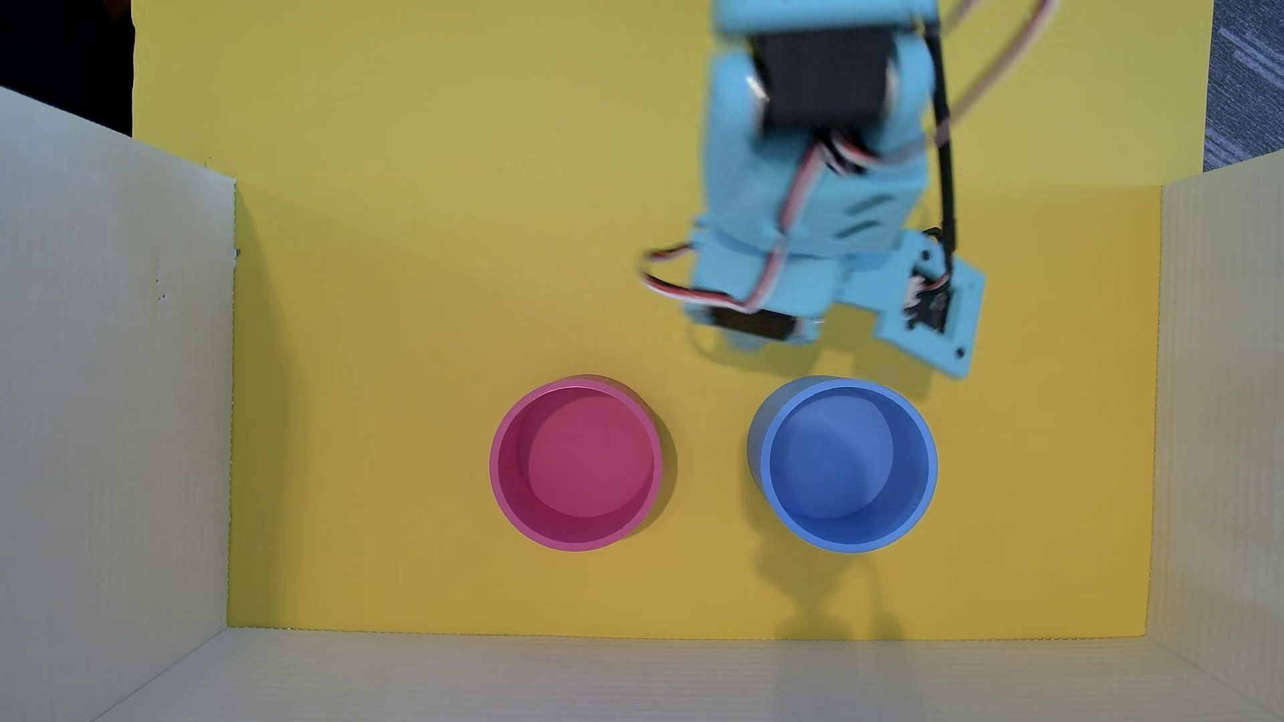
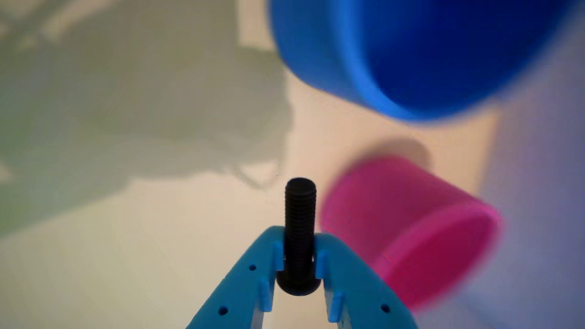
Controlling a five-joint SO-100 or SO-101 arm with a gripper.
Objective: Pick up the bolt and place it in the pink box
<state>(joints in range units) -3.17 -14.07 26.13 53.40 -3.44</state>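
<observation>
In the wrist view, the black bolt (image 2: pixel 300 219) with its ridged shank is clamped between the smooth blue plastic end effector (image 2: pixel 299 256), left of the round pink box (image 2: pixel 411 228).

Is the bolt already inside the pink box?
No, the gripper holds the bolt in the wrist view, and the pink box is empty.

There are two round containers: one pink box (image 1: pixel 576 464) and, just beside it, one blue container (image 1: pixel 843 465). One black bolt (image 2: pixel 300 228) shows in the wrist view. One light-blue arm (image 1: pixel 813 187) reaches in, well apart from the pink box.
</observation>
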